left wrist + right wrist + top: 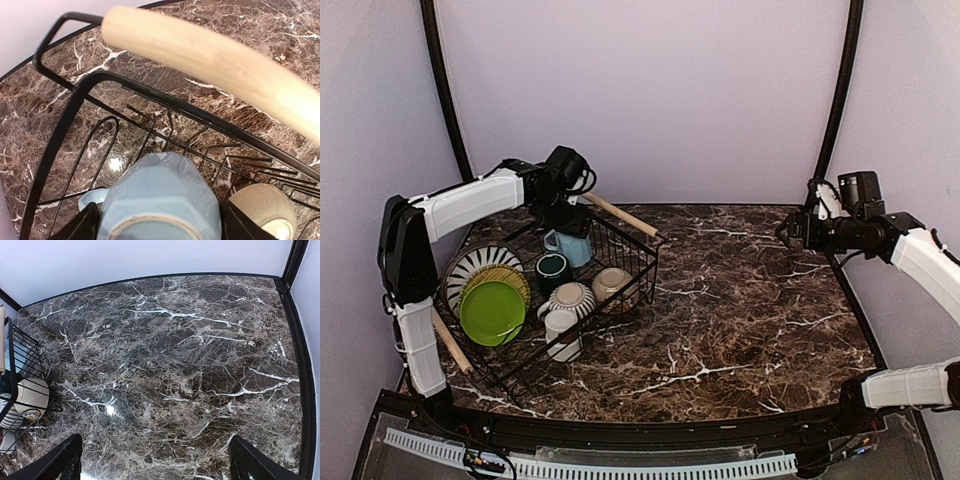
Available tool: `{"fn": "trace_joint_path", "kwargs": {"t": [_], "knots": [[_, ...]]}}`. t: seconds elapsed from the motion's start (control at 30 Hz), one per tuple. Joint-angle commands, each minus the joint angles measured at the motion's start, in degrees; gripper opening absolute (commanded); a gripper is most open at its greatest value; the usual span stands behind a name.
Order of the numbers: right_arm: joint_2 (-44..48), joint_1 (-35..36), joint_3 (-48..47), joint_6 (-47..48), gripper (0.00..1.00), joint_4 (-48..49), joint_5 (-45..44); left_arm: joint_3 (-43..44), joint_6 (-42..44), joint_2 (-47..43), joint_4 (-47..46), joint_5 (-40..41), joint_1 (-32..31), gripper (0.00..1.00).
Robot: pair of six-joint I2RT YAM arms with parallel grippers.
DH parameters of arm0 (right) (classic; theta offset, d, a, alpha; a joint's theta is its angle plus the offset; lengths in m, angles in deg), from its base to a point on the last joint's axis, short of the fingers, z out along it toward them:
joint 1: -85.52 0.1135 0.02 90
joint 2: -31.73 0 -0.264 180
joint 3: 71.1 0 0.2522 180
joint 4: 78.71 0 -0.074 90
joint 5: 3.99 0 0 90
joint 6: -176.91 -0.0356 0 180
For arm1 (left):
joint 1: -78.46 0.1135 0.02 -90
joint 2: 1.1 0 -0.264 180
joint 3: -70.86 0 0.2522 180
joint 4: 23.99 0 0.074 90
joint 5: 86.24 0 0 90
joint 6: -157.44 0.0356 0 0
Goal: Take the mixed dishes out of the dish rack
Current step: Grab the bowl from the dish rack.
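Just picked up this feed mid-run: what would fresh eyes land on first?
The black wire dish rack at the left of the table, packed with dishes, the lime green plate brightest at its near-left end. The left gripper reaches into its far end, fingers apparently pressed on both sides of the light blue cup below the wooden handle. The right gripper hangs open over the table's right side.

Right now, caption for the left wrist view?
Left fingers clasp the light blue cup inside the dish rack, under its wooden handle, cream bowl alongside.
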Motion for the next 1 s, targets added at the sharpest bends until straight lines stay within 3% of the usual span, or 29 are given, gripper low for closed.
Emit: {"fn": "trace_joint_path", "kwargs": {"t": [0.0,0.47,0.8,0.97], "knots": [[-0.4,0.3,-0.2,-0.9,0.99,2.6,2.5,0.9,1.1,-6.9,-0.1,0.2,-0.4,0.23],[-2.2,2.1,-2.9,-4.4,0.99,7.7,12.6,1.4,-0.4,-17.0,-0.7,-6.9,-0.4,0.20],[-5.9,8.8,-8.0,-13.5,0.99,22.5,23.0,-3.6,-4.4,-27.6,-8.2,-14.7,-0.4,0.20],[-10.4,15.0,-9.4,-22.3,0.99,34.9,26.2,-7.1,-6.6,-31.4,-13.5,-18.9,-0.4,0.21]]}}
